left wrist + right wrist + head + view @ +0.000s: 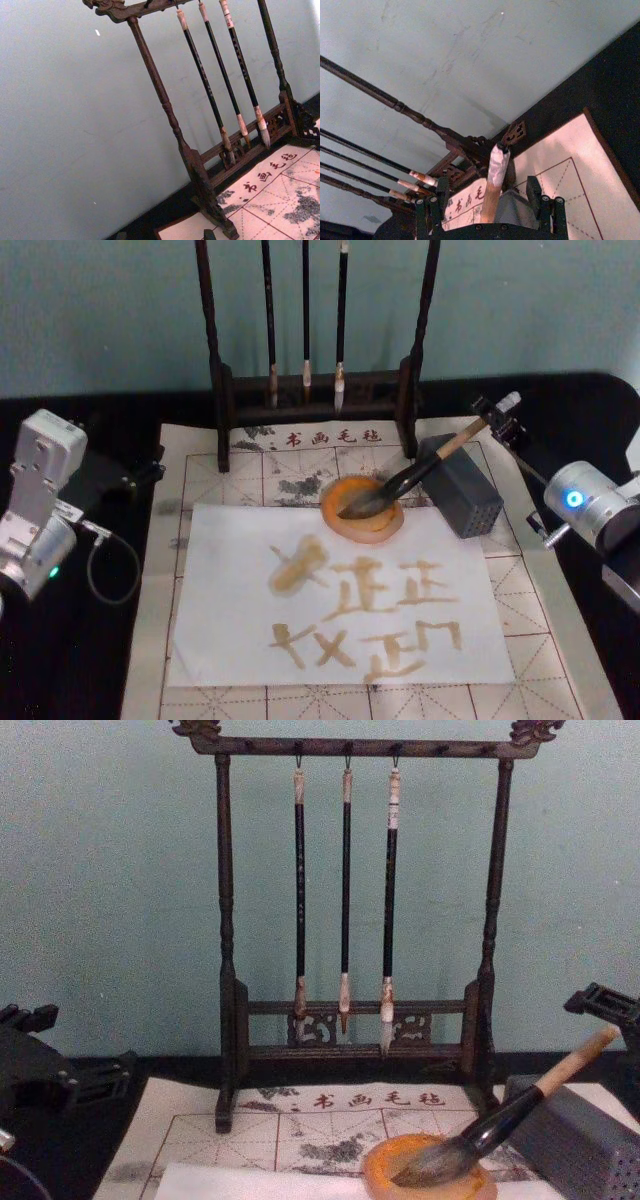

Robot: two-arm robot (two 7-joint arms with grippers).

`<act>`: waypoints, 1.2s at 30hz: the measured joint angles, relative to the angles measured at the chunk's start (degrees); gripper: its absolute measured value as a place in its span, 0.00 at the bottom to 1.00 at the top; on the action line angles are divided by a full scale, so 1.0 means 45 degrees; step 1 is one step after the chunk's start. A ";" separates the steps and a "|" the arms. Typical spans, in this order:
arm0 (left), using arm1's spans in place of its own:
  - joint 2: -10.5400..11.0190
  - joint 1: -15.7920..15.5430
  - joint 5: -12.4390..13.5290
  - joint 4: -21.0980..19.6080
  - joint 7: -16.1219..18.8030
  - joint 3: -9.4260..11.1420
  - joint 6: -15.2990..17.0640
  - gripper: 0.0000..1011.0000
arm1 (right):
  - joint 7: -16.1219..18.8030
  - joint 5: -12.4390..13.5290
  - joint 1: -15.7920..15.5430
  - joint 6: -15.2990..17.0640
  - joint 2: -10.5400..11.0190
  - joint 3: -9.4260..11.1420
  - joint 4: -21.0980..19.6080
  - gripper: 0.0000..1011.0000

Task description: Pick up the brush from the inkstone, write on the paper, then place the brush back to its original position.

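Note:
The brush [400, 483] lies with its bristles in the orange-rimmed inkstone [335, 518]. Its tan handle slants up over the grey block to its white end [498, 164]. My right gripper [487, 201] is open at that end, one finger on each side of the handle and clear of it; it also shows at the back right [497, 420]. The white paper [225, 580] lies in front of the inkstone and carries several tan brush strokes. My left gripper [125, 475] rests at the left, off the mat.
A dark wooden rack [225, 390] with three thin hanging brushes [345, 890] stands behind the inkstone. The grey rectangular block [465, 495] sits right of the dish. A gridded felt mat [520, 580] covers the black table.

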 joint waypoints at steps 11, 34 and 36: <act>0.0000 0.0000 0.0001 0.0000 -0.0001 0.0000 0.0000 0.99 | 0.0446 0.0394 0.0659 -0.0040 0.0132 -0.0312 0.0828 0.99; 0.0000 0.0000 0.0000 0.0000 -0.0001 0.0000 0.0000 0.99 | 0.0860 0.0990 0.1129 -0.0074 0.0582 -0.1031 0.1500 0.99; 0.0000 0.0000 0.0000 0.0000 -0.0001 0.0000 0.0000 0.99 | 0.0879 0.1022 0.1129 -0.0078 0.0643 -0.1122 0.1489 0.99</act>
